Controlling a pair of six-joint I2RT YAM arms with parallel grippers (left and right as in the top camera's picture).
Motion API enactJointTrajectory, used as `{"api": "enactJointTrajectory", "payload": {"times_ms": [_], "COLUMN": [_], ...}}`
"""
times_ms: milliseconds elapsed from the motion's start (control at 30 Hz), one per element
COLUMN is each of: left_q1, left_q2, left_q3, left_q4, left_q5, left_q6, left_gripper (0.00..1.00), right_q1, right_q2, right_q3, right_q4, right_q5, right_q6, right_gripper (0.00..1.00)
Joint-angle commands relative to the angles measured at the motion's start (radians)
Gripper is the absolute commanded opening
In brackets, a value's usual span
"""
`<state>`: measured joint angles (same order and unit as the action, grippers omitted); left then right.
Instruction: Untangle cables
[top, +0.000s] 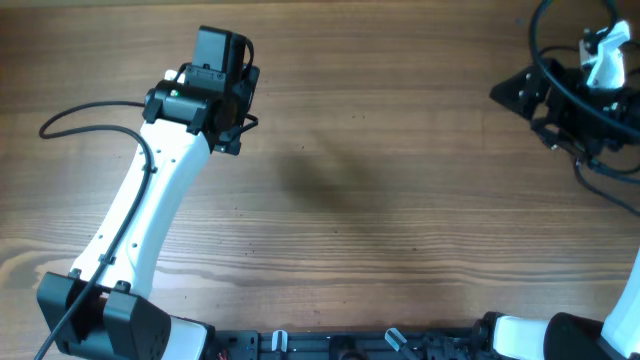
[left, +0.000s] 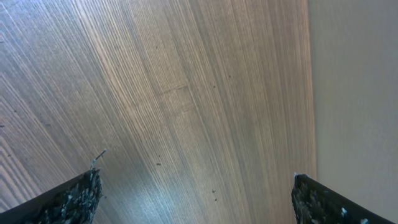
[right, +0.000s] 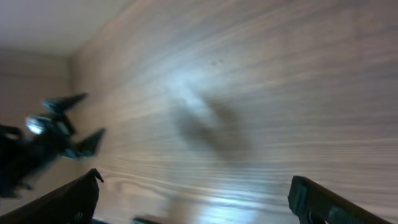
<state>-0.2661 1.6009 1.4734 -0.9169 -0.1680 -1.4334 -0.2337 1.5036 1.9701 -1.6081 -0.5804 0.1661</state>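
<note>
No thin loose cables show in any view; they are out of view. My left gripper (top: 250, 97) hangs over the far left of the wooden table (top: 380, 200), pointing right. Its jaws (left: 196, 186) are wide open with only bare wood between them. My right gripper (top: 525, 110) is at the far right, pointing left. Its jaws (right: 196, 186) are also wide open and empty over bare wood. The left gripper also shows, blurred, in the right wrist view (right: 56, 134).
The left arm's own thick black wire (top: 85, 112) arcs over the table at the left. The right arm's black wires (top: 560, 40) loop around its wrist at the top right. The table's far edge (left: 311, 93) meets a beige wall.
</note>
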Motion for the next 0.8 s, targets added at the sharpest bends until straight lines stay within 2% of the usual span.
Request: {"api": "enactJointTrajectory", "payload": {"times_ms": [0,67,167,267,300,367,433,533,600,733,767], "left_q1": [0.005,0.005,0.005,0.005,0.005,0.005,0.005,0.005,0.005,0.005,0.005], "left_q2": [-0.001,-0.001,-0.001,-0.001,-0.001,-0.001,-0.001,-0.001,-0.001,-0.001,-0.001], "left_q3": [0.000,0.000,0.000,0.000,0.000,0.000,0.000,0.000,0.000,0.000,0.000], "left_q4": [-0.002,-0.002,-0.002,-0.002,-0.002,-0.002,-0.002,-0.002,-0.002,-0.002,-0.002], "left_q5": [-0.024,-0.024,-0.024,-0.024,-0.024,-0.024,-0.024,-0.024,-0.024,-0.024,-0.024], "left_q6": [0.016,0.016,0.016,0.016,0.016,0.016,0.016,0.016,0.016,0.016,0.016], "left_gripper": [1.00,1.00,1.00,1.00,1.00,1.00,1.00,1.00,1.00,1.00,1.00], "right_q1": [0.049,0.083,0.120,0.133,0.133,0.133,0.133,0.133,0.134,0.135,0.135], "right_q2": [-0.059,-0.129,-0.300,-0.566,-0.692,-0.889,-1.086,-1.291,-1.346,-1.359,-1.374], "right_q3": [0.004,-0.013,-0.224,-0.676,-0.889,-1.231,-1.541,-1.823,-1.946,-1.965,-1.965], "right_q4": [0.016,0.144,0.470,0.958,1.186,1.534,1.745,1.881,1.979,1.883,1.808], "right_q5": [0.065,0.065,0.065,0.065,0.073,0.136,0.212,0.278,0.277,0.296,0.295], "right_q6": [-0.277,-0.364,-0.407,-0.409,-0.410,-0.408,-0.370,-0.338,-0.325,-0.324,-0.323], "right_gripper": [1.00,1.00,1.00,1.00,1.00,1.00,1.00,1.00,1.00,1.00,1.00]}}
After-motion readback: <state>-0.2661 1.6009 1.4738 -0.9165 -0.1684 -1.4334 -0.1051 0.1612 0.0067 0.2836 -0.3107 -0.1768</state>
